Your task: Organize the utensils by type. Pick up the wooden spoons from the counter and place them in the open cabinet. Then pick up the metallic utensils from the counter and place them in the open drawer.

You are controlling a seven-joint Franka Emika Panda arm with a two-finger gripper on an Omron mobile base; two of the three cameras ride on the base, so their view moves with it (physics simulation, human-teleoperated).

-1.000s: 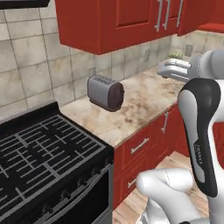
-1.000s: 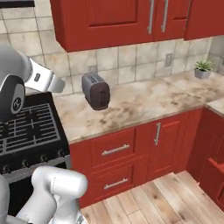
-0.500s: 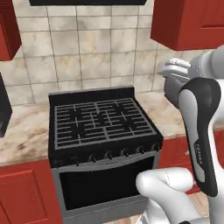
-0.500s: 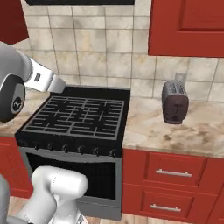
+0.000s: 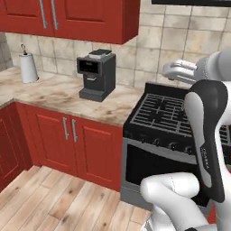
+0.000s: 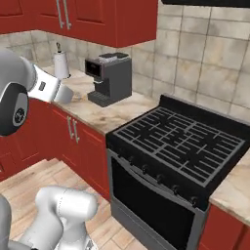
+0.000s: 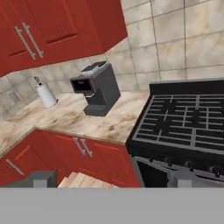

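The beige veined counter [image 5: 63,97] runs left of a black stove [image 5: 169,113] and carries no utensils that I can see. The wooden spoons, the metallic utensils, the open cabinet and the open drawer are out of view. My gripper [image 7: 111,179] is open, its two dark fingertips [image 7: 41,178] far apart with nothing between them. It hangs in the air and faces the counter [image 7: 74,116] and the stove [image 7: 188,122]. In the left base view my white hand [image 5: 180,71] is held high above the stove's back edge.
A dark coffee machine [image 5: 95,74] stands on the counter by the stove, with a paper towel roll [image 5: 28,67] farther left. Closed red wall cabinets [image 5: 67,18] hang above, and closed red base doors [image 5: 72,140] sit below. Wooden floor [image 5: 54,203] lies in front.
The whole picture has swung: the camera has turned from the toaster counter, past the stove, to the coffee machine counter. The arm keeps its raised pose and the gripper stays open.
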